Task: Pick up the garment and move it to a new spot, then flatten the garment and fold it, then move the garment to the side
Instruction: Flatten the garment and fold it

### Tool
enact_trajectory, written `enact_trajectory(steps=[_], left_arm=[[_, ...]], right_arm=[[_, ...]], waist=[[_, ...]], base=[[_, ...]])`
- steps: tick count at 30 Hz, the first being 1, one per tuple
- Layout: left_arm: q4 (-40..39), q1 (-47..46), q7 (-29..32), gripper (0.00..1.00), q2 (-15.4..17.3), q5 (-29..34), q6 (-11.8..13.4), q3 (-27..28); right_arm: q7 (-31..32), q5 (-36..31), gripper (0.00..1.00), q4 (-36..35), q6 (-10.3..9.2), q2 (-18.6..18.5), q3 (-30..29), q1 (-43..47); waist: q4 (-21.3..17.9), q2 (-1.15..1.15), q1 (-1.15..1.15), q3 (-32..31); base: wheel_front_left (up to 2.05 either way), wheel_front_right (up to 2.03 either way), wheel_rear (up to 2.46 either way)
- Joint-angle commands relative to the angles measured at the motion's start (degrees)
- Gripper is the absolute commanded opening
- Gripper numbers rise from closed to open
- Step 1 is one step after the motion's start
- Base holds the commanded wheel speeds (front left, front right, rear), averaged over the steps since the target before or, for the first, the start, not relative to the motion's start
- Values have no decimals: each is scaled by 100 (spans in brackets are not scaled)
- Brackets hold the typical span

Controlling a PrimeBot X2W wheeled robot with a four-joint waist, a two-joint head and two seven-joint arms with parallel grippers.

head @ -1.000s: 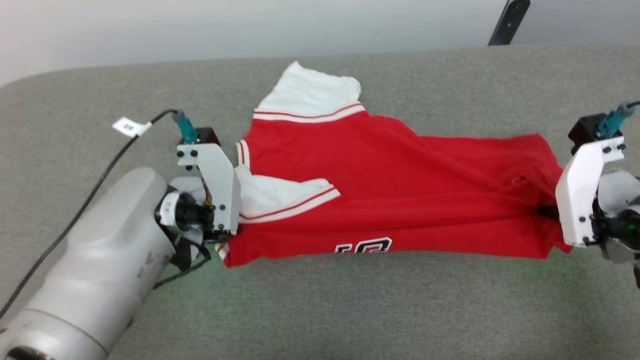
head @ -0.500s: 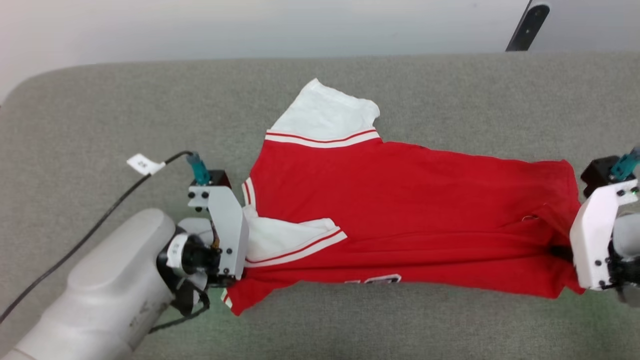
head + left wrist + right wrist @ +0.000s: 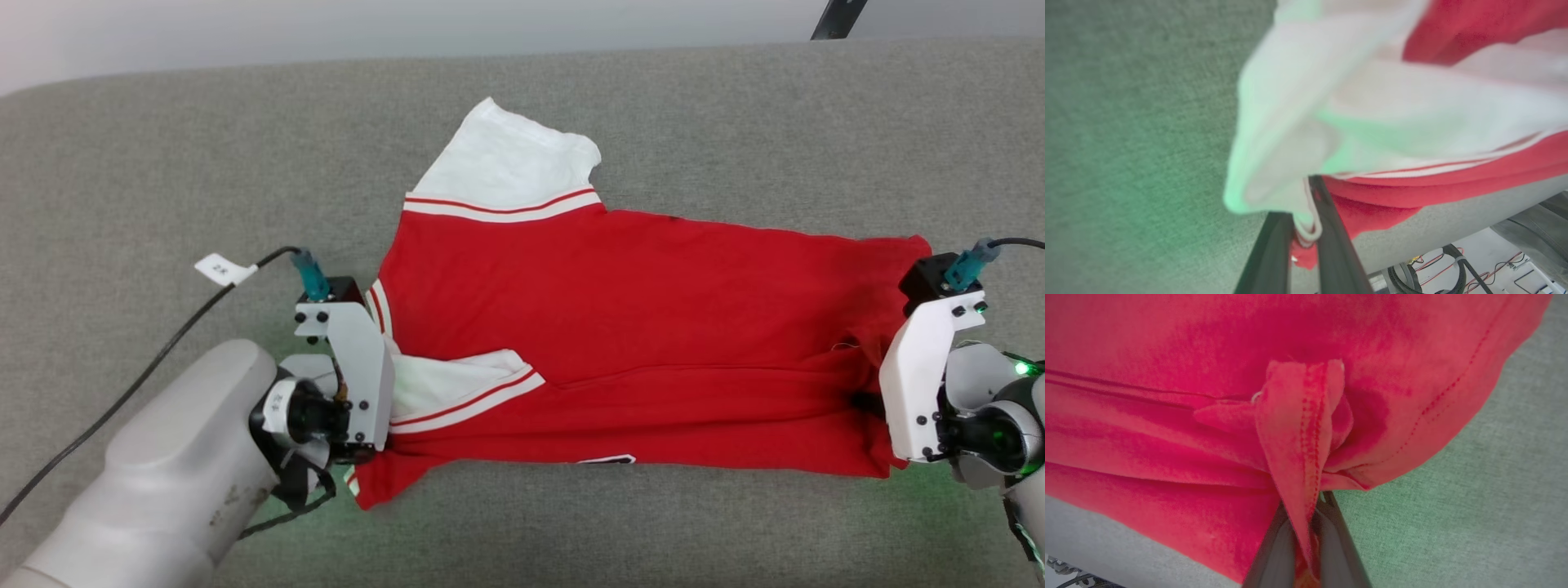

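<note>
Grey fabric surface (image 3: 163, 163); dark bar (image 3: 833, 18) at back.

I read the red jersey-style T-shirt with white sleeves (image 3: 620, 310) as soft, matt knit cloth. The grey upholstered surface (image 3: 163, 163) looks coarse, woven and matt. The white angular bracket (image 3: 359, 367) is smooth plastic; the pale left forearm shell (image 3: 163, 482) is smooth, slightly scuffed.

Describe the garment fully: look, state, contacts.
The garment is a red knit T-shirt with white sleeves, striped red-and-white trim, and a sliver of black lettering at its near edge. It is stretched sideways, wrinkled, over the grey fabric surface. The left gripper pinches its sleeve end, the right gripper its hem.
</note>
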Motion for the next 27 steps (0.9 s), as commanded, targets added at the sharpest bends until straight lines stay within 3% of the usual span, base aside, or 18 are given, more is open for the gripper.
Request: enact_trajectory(steps=[1, 2, 11, 16, 17, 20, 21, 22, 27], left_arm=[[204, 99, -322, 68, -148, 150, -52, -102], [230, 40, -341, 100, -140, 170, -90, -99], [7, -354, -178, 100, 179, 339, -241, -105], [-311, -245, -286, 100, 339, 357, -153, -52], [-383, -191, -348, 100, 367, 358, -131, -33], [-622, -7, -674, 100, 394, 297, -130, 90], [-678, 71, -825, 100, 418, 301, -103, 145], [-754, 159, -985, 100, 446, 322, -144, 181], [-1077, 523, -1814, 100, 522, 381, -289, 376]], right_arm=[[-93, -47, 0, 121, -7, 80, 88, -48], [-130, -40, 0, 190, -7, 91, 113, -64], [-431, 39, 0, 757, -8, 1, 303, 11], [-569, 85, 1, 1056, -8, 12, 368, 100], [-607, 89, 9, 1113, -8, 12, 374, 115], [-735, 36, 44, 1239, -8, -6, 424, 134], [-792, 23, 81, 1252, -8, -3, 463, 152], [-858, 17, 100, 1259, -7, -11, 492, 169], [-1178, -46, 100, 1370, -7, -37, 467, 187]], waist=[[-6, 0, 0, -29], [3, 0, 0, -59], [174, 0, 0, -413], [269, 0, 0, -611], [282, 0, 0, -655], [311, 0, 0, -801], [315, 0, 0, -849], [317, 0, 0, -897], [312, 0, 0, -1087]], base=[[0, 0, 0], [0, 0, 0], [0, 0, 0], [0, 0, 0], [0, 0, 0], [0, 0, 0], [0, 0, 0], [0, 0, 0], [0, 0, 0]])
